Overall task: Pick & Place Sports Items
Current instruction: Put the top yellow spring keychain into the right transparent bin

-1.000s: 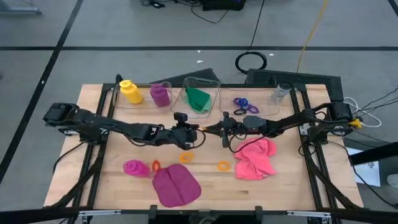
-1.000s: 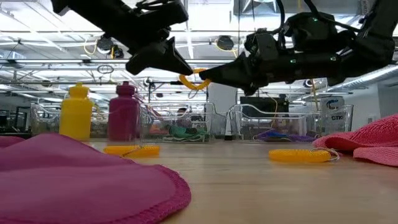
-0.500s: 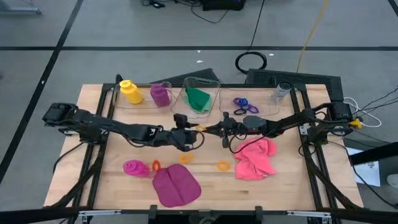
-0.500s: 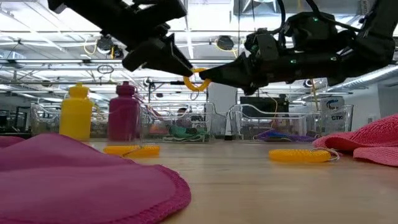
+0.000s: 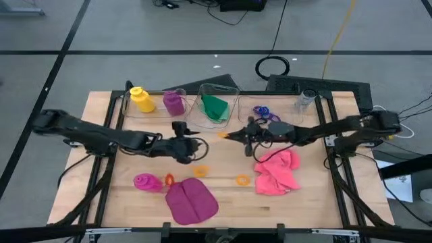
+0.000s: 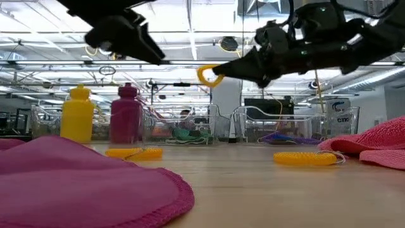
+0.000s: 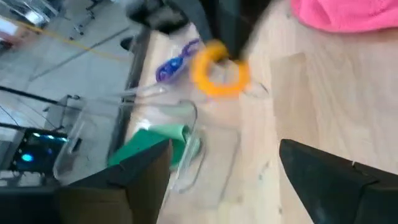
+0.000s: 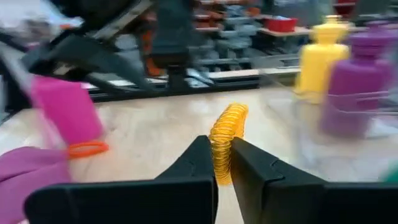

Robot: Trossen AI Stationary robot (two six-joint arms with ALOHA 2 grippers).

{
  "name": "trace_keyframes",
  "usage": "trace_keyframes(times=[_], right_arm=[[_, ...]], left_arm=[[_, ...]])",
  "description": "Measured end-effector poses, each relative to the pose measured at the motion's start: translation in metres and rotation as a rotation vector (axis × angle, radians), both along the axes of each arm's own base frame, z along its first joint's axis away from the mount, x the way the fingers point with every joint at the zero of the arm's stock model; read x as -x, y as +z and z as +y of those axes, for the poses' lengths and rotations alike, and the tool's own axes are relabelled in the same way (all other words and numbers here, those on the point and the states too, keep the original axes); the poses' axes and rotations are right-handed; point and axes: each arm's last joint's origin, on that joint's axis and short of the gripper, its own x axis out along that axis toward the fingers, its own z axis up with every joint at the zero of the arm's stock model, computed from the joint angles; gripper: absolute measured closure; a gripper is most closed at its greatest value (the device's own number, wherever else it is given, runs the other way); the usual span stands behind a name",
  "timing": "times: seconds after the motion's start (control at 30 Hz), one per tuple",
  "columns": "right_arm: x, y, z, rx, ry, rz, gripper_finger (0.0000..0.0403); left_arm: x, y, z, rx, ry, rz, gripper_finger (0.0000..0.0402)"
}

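My left gripper (image 5: 194, 144) hangs above the table's middle with its fingers spread and nothing between them. Just to its right, my right gripper (image 5: 227, 136) is clamped on an orange ring (image 6: 207, 75), lifted off the wood in front of the bin (image 5: 217, 108) with the green cloth (image 5: 215, 106).

Orange ring (image 8: 225, 142), yellow bottle (image 5: 141, 99), plain pink cloth (image 5: 277, 171)
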Motion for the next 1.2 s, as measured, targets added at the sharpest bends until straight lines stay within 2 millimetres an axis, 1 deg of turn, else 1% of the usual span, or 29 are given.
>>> trace_keyframes(times=[0.13, 0.27, 0.37, 0.47, 0.57, 0.7, 0.87, 0.97, 1.07, 1.2], right_arm=[[0.017, 0.018, -0.010, -0.001, -0.146, 0.060, 0.0402], [0.038, 0.034, -0.023, -0.017, -0.302, 0.102, 0.0402], [0.054, 0.042, -0.036, -0.047, -0.415, 0.125, 0.0402], [0.068, 0.045, -0.051, -0.083, -0.512, 0.158, 0.0402], [0.080, 0.041, -0.067, -0.131, -0.601, 0.220, 0.0402], [0.096, 0.029, -0.088, -0.232, -0.723, 0.328, 0.0403], [0.108, 0.013, -0.103, -0.295, -0.815, 0.465, 0.0403], [0.110, 0.006, -0.107, -0.331, -0.807, 0.512, 0.0403], [0.108, 0.001, -0.109, -0.367, -0.753, 0.537, 0.0403], [0.106, -0.005, -0.110, -0.362, -0.702, 0.578, 0.0403]], left_arm=[[0.011, 0.002, 0.002, 0.058, -0.014, 0.052, 0.0153], [0.017, 0.000, 0.002, 0.118, -0.047, 0.109, 0.0153], [0.017, 0.000, 0.000, 0.155, -0.081, 0.125, 0.0153], [0.017, -0.001, 0.000, 0.175, -0.118, 0.139, 0.0153], [0.016, -0.001, 0.001, 0.196, -0.139, 0.147, 0.0153], [0.015, -0.001, 0.006, 0.209, -0.126, 0.145, 0.0153], [0.014, -0.001, 0.013, 0.222, -0.090, 0.137, 0.0153], [0.014, -0.001, 0.017, 0.235, -0.080, 0.136, 0.0153], [0.013, -0.002, 0.020, 0.269, -0.096, 0.142, 0.0153], [0.012, -0.002, 0.022, 0.305, -0.113, 0.145, 0.0153]])
